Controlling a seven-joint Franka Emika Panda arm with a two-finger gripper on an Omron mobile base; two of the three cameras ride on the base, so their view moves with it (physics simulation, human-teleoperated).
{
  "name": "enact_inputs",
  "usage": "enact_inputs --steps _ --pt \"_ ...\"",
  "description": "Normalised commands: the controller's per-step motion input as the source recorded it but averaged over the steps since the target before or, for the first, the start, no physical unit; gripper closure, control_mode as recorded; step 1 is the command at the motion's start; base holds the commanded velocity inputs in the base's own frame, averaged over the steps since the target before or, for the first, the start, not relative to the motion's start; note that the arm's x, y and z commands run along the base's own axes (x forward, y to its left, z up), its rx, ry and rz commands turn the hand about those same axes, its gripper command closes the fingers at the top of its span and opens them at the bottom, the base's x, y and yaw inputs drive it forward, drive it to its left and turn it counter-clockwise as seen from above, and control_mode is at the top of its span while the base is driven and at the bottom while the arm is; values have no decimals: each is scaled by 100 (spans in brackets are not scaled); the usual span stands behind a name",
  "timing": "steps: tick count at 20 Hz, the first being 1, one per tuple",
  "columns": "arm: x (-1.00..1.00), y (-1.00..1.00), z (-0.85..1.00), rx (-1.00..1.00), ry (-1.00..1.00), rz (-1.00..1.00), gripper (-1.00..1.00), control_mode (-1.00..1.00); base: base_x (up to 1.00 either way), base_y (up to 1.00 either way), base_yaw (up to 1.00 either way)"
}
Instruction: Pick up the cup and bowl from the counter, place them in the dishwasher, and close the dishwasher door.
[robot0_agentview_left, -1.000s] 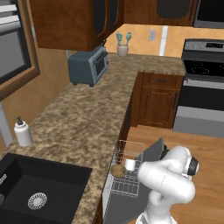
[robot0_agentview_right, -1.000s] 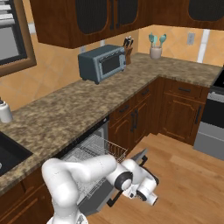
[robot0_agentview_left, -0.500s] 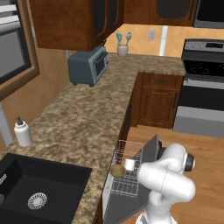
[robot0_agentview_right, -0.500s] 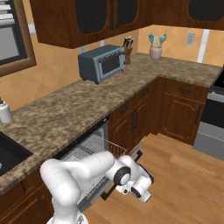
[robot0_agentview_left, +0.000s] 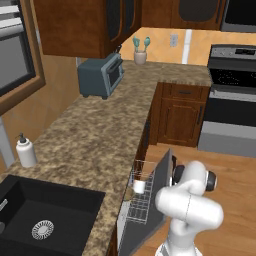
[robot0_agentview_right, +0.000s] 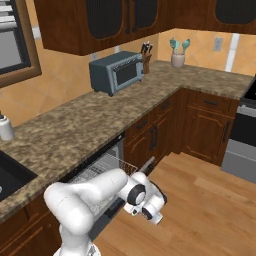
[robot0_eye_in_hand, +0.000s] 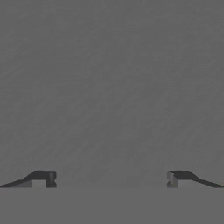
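Claw (robot0_eye_in_hand: 111, 178) spread wide, right against dishwasher door (robot0_eye_in_hand: 112, 87)

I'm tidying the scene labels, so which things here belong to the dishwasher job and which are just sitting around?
Belonging to the job:
small white cylindrical cup in the white wire rack
flat dark grey dishwasher door, partly raised
brown speckled granite counter
open gripper facing the door

Just sitting around:
grey-blue toaster oven
white pump soap bottle
tan utensil holder
black sink
steel stove
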Motion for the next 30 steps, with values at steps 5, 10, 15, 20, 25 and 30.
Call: enact_inputs --steps 5,10,15,20,25,30 --pt "51 100 0 0 0 2 -100 -100 0 0 0" --pt "60 100 0 0 0 2 -100 -100 0 0 0" --pt "63 100 0 0 0 2 -100 -100 0 0 0" --pt "58 100 0 0 0 1 -100 -100 0 0 0" --pt "52 100 -1 0 0 1 -100 -100 0 0 0" --pt "43 100 -4 0 1 0 -100 -100 0 0 0"
